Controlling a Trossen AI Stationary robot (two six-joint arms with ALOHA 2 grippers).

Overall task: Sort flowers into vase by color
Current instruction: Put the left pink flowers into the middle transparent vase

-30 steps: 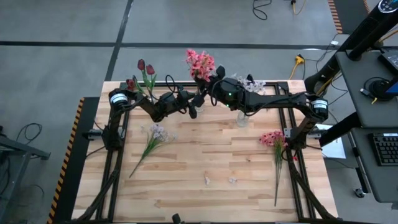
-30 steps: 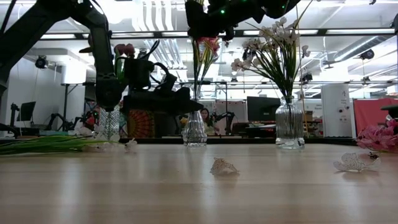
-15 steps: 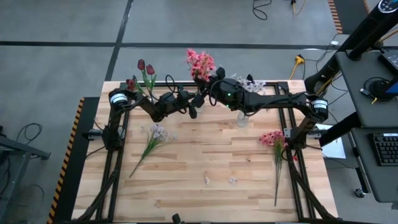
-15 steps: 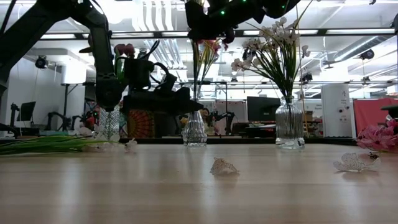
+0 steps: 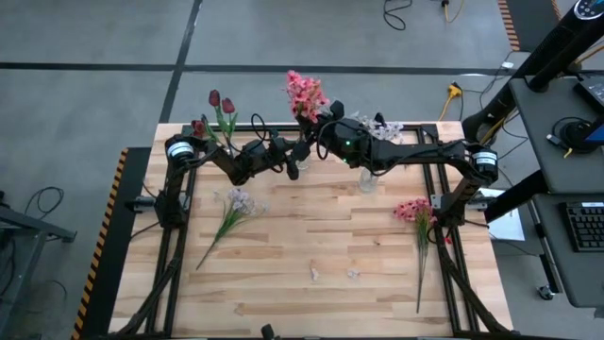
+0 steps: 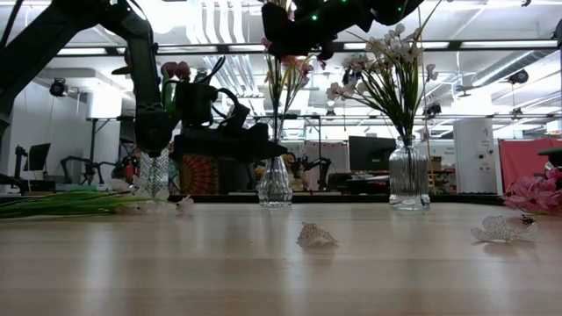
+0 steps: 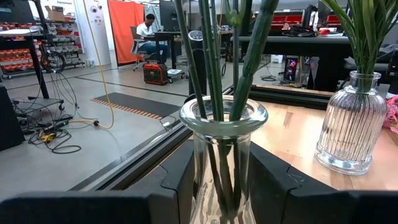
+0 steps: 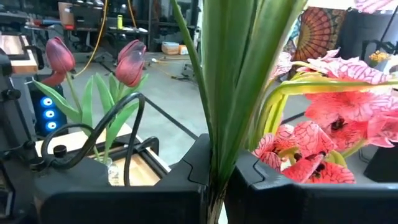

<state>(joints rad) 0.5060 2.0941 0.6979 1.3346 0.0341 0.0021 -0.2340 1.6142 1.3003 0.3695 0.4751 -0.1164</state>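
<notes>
Looking down from the high view, we see a wooden bench (image 5: 311, 236) with 3 glass vases in a row along its upper edge. At upper left, the first vase (image 6: 154, 175) holds dark red tulips (image 5: 219, 102). At upper centre, the middle vase (image 7: 222, 163) holds pink blooms (image 5: 304, 94). The right claw (image 8: 214, 168) is closed on a bundle of green stems above this vase, and the left claw (image 7: 221, 186) grips the vase neck between its fingers, steadying it. Right of centre, the third vase (image 6: 408, 174) holds a white-lavender spray (image 6: 386, 54).

We judge the task a little past halfway. Each vase already has flowers of 1 colour. Left to sort are 1 white-lavender spray (image 5: 231, 210) lying at centre left of the bench and 1 pink bloom stem (image 5: 417, 227) lying at centre right. A few loose petals (image 5: 332, 274) lie lower centre.

Compared with the frame 1 second ago, the pink blooms over the middle vase have shifted slightly up and right in the high view. Both arms and the lying flowers look unchanged.
</notes>
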